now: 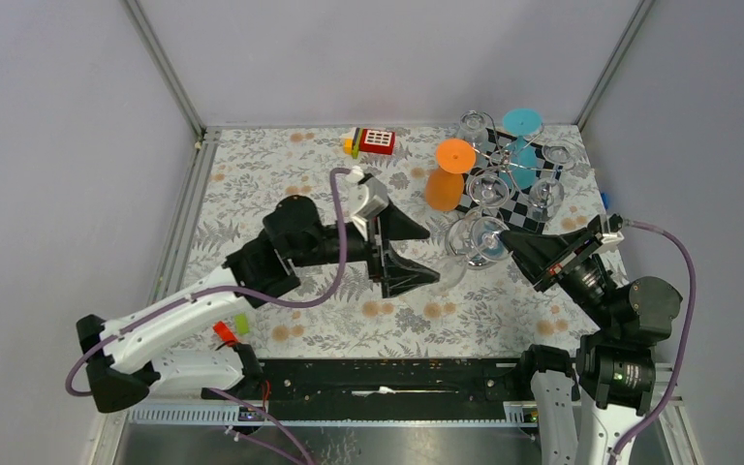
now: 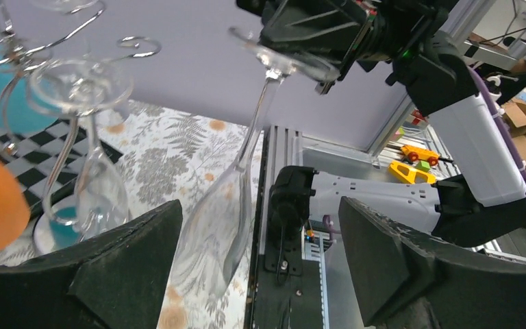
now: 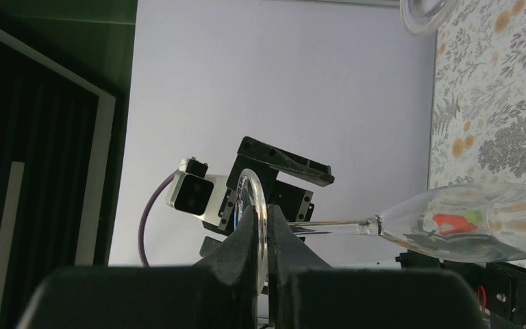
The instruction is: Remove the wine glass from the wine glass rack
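Note:
The chrome wire wine glass rack (image 1: pixel 510 158) stands at the back right with several clear glasses hanging upside down from it, plus an orange glass (image 1: pixel 449 176) and a teal glass (image 1: pixel 521 136). My right gripper (image 1: pixel 506 236) is shut on the round foot of a clear wine glass (image 1: pixel 473 240), held off the rack's left front side. In the right wrist view the fingers (image 3: pixel 266 218) pinch the foot and the bowl (image 3: pixel 466 223) points away. My left gripper (image 1: pixel 415 250) is open, and the glass's bowl (image 2: pixel 219 233) hangs just ahead of its fingertips, close to one of them.
A black-and-white checkered board (image 1: pixel 515 205) lies under the rack. A red and white toy block (image 1: pixel 376 141) sits at the back centre. The rack's curled arms (image 2: pixel 138 46) and another hanging glass (image 2: pixel 89 137) show in the left wrist view. Grey walls enclose the floral table.

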You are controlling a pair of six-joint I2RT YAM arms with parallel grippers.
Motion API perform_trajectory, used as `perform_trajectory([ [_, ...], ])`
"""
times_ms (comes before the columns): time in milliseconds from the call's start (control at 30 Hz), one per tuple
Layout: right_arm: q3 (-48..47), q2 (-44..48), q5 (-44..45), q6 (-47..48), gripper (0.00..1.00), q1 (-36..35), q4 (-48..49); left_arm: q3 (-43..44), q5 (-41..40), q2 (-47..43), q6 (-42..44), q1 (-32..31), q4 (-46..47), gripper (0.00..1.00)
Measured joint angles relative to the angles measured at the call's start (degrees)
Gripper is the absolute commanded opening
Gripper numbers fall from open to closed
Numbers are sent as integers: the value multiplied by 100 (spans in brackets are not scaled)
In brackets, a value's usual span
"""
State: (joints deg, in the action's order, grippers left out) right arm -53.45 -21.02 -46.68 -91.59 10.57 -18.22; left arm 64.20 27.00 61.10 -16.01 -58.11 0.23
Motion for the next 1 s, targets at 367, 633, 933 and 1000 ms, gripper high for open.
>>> perform_trajectory([
  [367,79,0,-236,-372,0,-245,487,367,278,1209,-151,-455,944,73],
  [633,190,2,-256,-487,0,-330,621,758,752,1475,-229,-494,1228,53],
  [933,234,2,-433,-656,0,-372,855,1110,1360,1816,-33,-487,1283,26],
  [1000,234,2,-470,-691,0,-382,872,1228,1447,1917,57,-483,1209,20],
])
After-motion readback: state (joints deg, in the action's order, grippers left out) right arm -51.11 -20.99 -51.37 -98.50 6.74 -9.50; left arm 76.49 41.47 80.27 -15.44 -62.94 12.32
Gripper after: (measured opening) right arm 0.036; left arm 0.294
